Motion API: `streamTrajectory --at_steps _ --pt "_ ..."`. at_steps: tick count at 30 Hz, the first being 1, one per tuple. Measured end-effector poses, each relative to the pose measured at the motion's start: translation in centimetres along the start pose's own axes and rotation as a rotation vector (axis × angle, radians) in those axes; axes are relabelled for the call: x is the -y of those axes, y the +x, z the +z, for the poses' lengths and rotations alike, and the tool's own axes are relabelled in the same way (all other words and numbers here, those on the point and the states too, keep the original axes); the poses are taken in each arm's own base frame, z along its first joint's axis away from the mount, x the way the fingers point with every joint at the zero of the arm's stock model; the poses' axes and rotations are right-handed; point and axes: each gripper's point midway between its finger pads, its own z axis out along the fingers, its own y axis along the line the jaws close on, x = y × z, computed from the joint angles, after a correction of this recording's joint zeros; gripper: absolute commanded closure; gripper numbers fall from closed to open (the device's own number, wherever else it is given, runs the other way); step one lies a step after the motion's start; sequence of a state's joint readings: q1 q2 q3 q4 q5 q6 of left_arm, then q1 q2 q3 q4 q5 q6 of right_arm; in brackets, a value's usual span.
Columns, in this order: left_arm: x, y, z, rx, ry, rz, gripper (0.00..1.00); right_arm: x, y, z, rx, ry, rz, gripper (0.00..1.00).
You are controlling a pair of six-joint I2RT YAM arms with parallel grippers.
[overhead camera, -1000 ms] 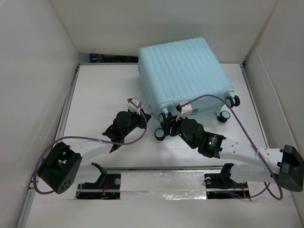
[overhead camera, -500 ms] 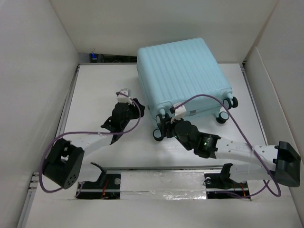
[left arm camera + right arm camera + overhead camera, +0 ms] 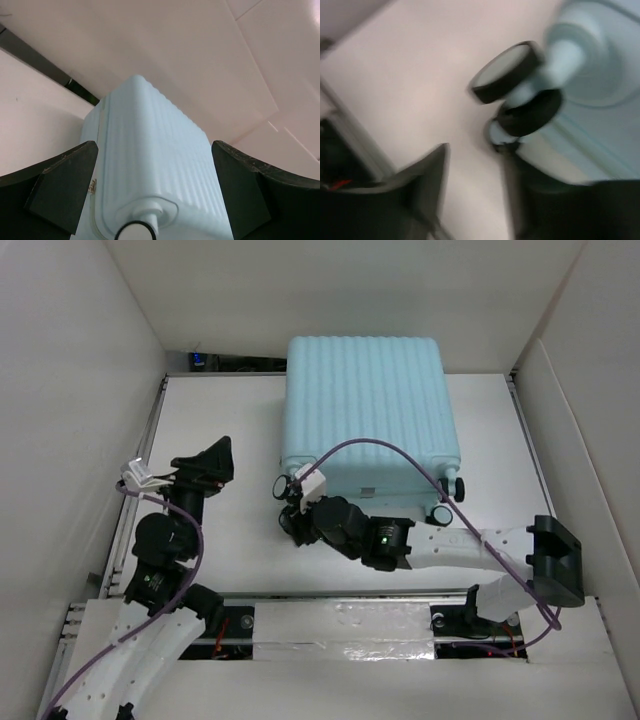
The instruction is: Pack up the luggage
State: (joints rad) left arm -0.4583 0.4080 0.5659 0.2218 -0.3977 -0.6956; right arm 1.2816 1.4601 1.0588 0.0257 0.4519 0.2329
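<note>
The pale aqua ribbed suitcase (image 3: 365, 400) lies closed and flat at the far middle of the white worktop (image 3: 215, 405), its casters toward the arms. The right pincer (image 3: 475, 155) stands part-open at the near-left caster (image 3: 291, 487); blur hides any contact. The left pincer (image 3: 222, 462) gapes wide and empty, apart to the suitcase's left.

The top external camera looks down from above and behind the arm bases, taking in the whole table (image 3: 230, 420) and the luggage (image 3: 365, 400). The left wrist camera faces the luggage's ribbed shell from low and near. The right wrist camera, blurred, sits close against a caster wheel (image 3: 506, 72). All three views share the luggage.
</note>
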Motion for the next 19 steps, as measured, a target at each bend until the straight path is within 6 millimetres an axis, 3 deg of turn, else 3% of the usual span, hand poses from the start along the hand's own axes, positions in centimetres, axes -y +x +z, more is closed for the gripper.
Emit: streamTrajectory --at_steps 1,2,4,7,11,13,16,19 --pt "0.2 -0.2 -0.2 -0.002 0.002 0.001 0.01 -0.7 -0.2 -0.1 0.0 -0.029 -0.001 0.0" --pt "0.8 -1.0 -0.7 -0.011 0.009 0.004 0.01 -3.0 -1.5 -0.7 0.025 -0.094 -0.012 0.0" --pt "1.6 -1.7 -1.4 -0.032 0.019 0.014 0.01 -5.4 -3.7 -2.4 0.073 -0.171 -0.014 0.0" --pt "2.7 -2.5 -2.3 -0.073 0.036 0.046 0.01 -5.2 -7.5 -6.0 0.166 -0.211 0.006 0.0" --pt "3.8 -3.6 -3.6 -0.111 0.053 0.091 0.01 -0.4 -13.3 -12.8 0.343 -0.155 0.082 0.0" --pt "4.0 -4.2 -4.3 -0.116 0.061 0.114 0.01 2.7 -14.9 -16.6 0.415 -0.105 0.13 0.0" --pt "3.9 -4.7 -5.5 -0.114 0.078 0.14 0.01 7.4 -15.5 -21.2 0.488 -0.016 0.201 0.0" --pt "3.8 -4.9 -6.2 -0.118 0.096 0.159 0.01 11.0 -14.6 -24.1 0.526 0.063 0.261 0.0"
